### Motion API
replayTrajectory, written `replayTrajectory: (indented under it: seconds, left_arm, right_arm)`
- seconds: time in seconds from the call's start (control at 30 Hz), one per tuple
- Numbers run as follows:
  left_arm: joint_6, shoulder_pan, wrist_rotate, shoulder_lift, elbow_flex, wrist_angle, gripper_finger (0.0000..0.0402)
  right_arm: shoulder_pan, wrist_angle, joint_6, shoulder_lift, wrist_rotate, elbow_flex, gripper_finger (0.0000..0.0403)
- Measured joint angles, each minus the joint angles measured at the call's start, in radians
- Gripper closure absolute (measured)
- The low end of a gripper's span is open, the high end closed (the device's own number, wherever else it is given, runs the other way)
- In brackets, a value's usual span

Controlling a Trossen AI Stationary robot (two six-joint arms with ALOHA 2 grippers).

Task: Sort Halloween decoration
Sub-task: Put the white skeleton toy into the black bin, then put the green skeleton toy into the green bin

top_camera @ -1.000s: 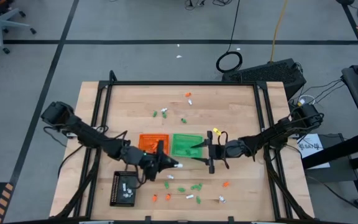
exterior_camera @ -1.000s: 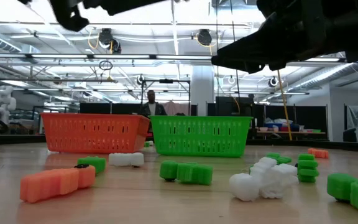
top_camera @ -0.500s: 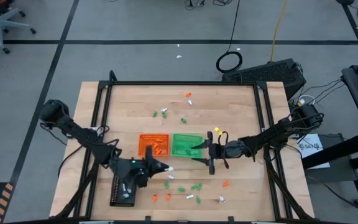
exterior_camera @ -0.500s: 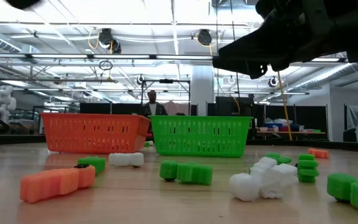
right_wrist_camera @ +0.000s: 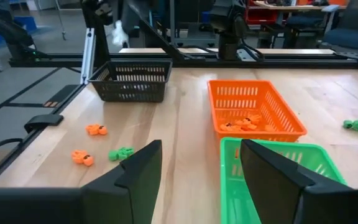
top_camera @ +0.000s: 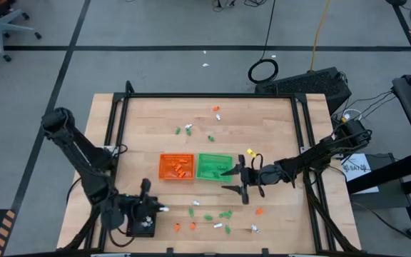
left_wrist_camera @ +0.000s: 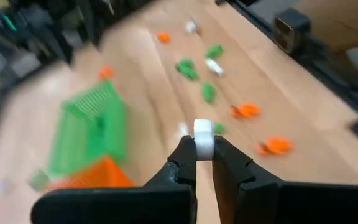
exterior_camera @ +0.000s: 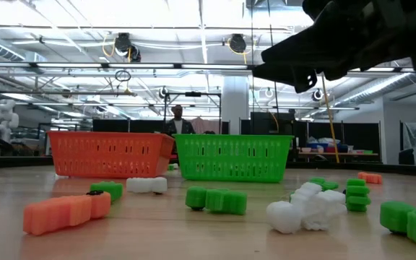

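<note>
My left gripper [top_camera: 160,209] is shut on a small white trinket [left_wrist_camera: 203,136] and hovers at the table's near left, by the black tray [top_camera: 138,228]. My right gripper [top_camera: 227,180] stands open at the near right corner of the green tray [top_camera: 213,165], nothing between its fingers. The orange tray [top_camera: 176,166] holds some orange trinkets. Loose orange, green and white trinkets [top_camera: 224,214] lie on the wood near the front edge, and more [top_camera: 188,130] lie farther back. My left gripper pinches the white trinket's lower part [left_wrist_camera: 202,149] between its two fingertips; its top stands out past the tips. The fingers slant downward toward the table's right. The trinket is lifted clear of the table.
The black tray [right_wrist_camera: 131,79] stands at the near left corner. The orange tray [exterior_camera: 110,153] and green tray [exterior_camera: 233,157] sit side by side mid-table. A dark frame rail [top_camera: 209,95] runs around the tabletop. Loose trinkets lie on the wood between the trays and the far rail.
My left gripper has swung from beside the orange tray toward the table's near left corner, over by the black tray, rolling its wrist as it went. It stays shut on the white trinket, which has travelled with it clear of the table.
</note>
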Motion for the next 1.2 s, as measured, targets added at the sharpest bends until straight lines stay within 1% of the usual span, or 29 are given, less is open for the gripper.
replayTrajectory:
  seconds: [0.1, 0.23, 0.37, 0.43, 0.5, 0.6, 0.8, 0.9, 1.0, 1.07, 1.2]
  left_arm:
    - [-0.191, -0.041, 0.055, 0.000, 0.000, -0.088, 0.0384]
    - [-0.422, -0.066, 0.170, 0.002, 0.000, -0.156, 0.0384]
    - [-0.558, -0.069, 0.250, 0.009, -0.001, -0.165, 0.0380]
    - [-0.603, -0.069, 0.298, 0.009, -0.002, -0.164, 0.0370]
    - [-0.639, -0.069, 0.324, 0.009, -0.002, -0.165, 0.0356]
    - [-0.670, -0.069, 0.336, 0.009, -0.002, -0.188, 0.0331]
    - [-0.671, -0.071, 0.334, 0.009, -0.003, -0.222, 0.0280]
    - [-0.670, -0.071, 0.302, 0.009, -0.003, -0.234, 0.0256]
    - [-0.650, -0.065, 0.282, 0.009, -0.003, -0.232, 0.0239]
    - [-0.614, -0.055, 0.281, 0.009, -0.003, -0.227, 0.0232]
    - [-0.609, -0.026, 0.255, 0.009, -0.003, -0.219, 0.0229]
  right_arm:
    - [0.000, 0.009, 0.014, 0.000, 0.001, 0.000, 0.0200]
    - [0.000, 0.008, 0.034, 0.000, 0.002, 0.000, 0.0200]
    - [0.000, 0.008, 0.037, 0.000, 0.002, 0.000, 0.0200]
    - [0.000, 0.008, 0.041, 0.000, 0.002, 0.000, 0.0200]
    - [0.000, 0.008, 0.052, 0.000, 0.002, 0.000, 0.0200]
    - [0.005, 0.006, 0.071, 0.000, 0.002, 0.000, 0.0200]
    - [0.044, -0.013, 0.081, 0.000, 0.002, 0.000, 0.0200]
    - [0.074, -0.018, 0.099, 0.000, 0.002, 0.001, 0.0200]
    - [0.123, -0.058, 0.104, 0.000, 0.004, 0.037, 0.0200]
    - [0.153, -0.130, 0.099, 0.000, 0.016, 0.081, 0.0200]
    - [0.202, -0.365, 0.113, 0.000, 0.054, 0.191, 0.0200]
